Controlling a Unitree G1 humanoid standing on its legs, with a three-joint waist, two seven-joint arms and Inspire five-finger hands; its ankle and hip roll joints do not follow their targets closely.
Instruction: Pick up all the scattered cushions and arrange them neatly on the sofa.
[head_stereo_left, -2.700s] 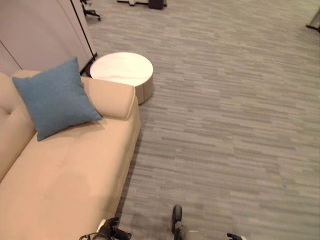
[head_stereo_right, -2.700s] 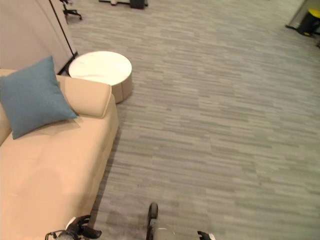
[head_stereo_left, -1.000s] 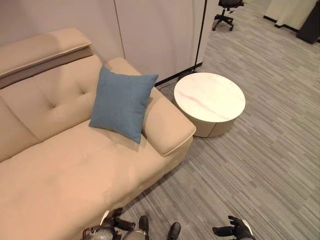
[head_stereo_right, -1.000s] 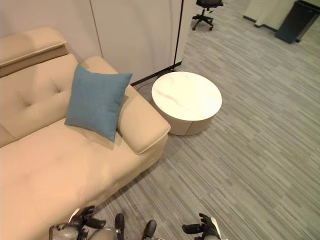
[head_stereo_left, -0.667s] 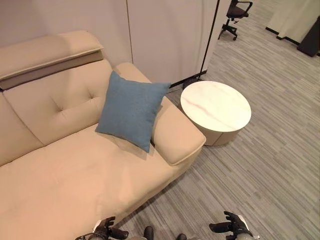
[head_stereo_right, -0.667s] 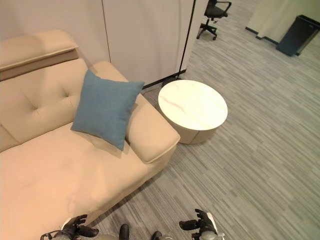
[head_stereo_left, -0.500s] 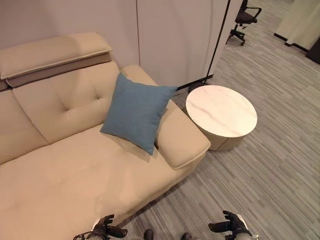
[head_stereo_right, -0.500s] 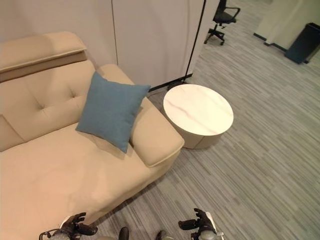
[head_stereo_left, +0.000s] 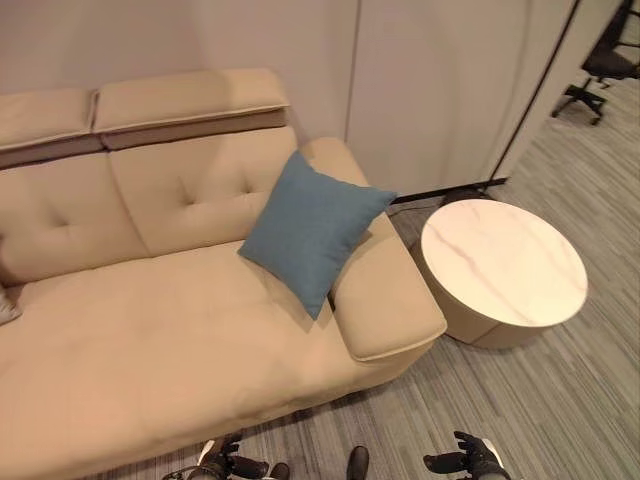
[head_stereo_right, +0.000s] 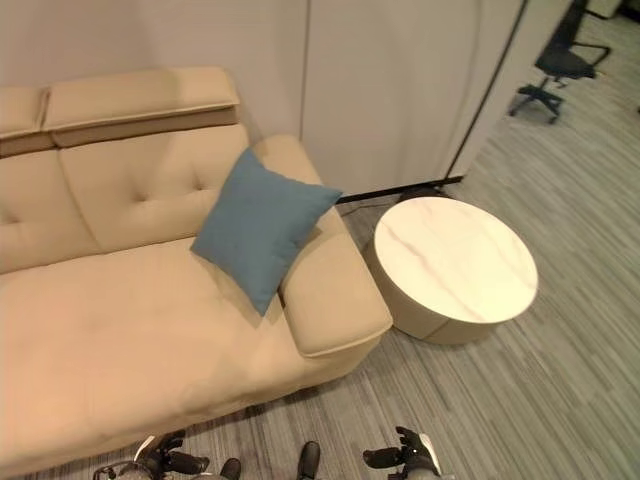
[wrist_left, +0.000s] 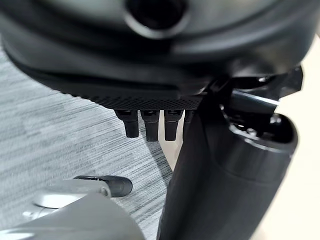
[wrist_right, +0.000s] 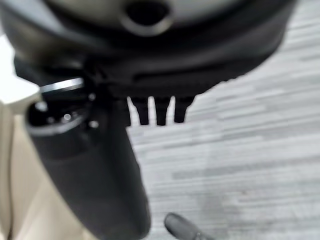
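Observation:
A blue square cushion (head_stereo_left: 315, 228) stands tilted on the beige sofa (head_stereo_left: 150, 340), leaning against the right armrest (head_stereo_left: 385, 305) and the backrest. A grey corner of something soft (head_stereo_left: 5, 305) pokes in on the seat at the view's left edge. My left hand (head_stereo_left: 225, 466) hangs low in front of the sofa's front edge, fingers (wrist_left: 150, 122) straight, holding nothing. My right hand (head_stereo_left: 465, 463) hangs low over the carpet, fingers (wrist_right: 157, 110) straight, also holding nothing. Both hands are well apart from the blue cushion.
A round white-topped low table (head_stereo_left: 505, 265) stands on the grey carpet just right of the armrest. Pale partition panels (head_stereo_left: 440, 80) rise behind the sofa. An office chair (head_stereo_right: 550, 65) stands at the far right. Striped carpet (head_stereo_right: 560, 400) stretches right of the table.
The camera has swung left: the sofa's second backrest section shows now and the table sits further right. The blue cushion has not moved. Both hands stay low.

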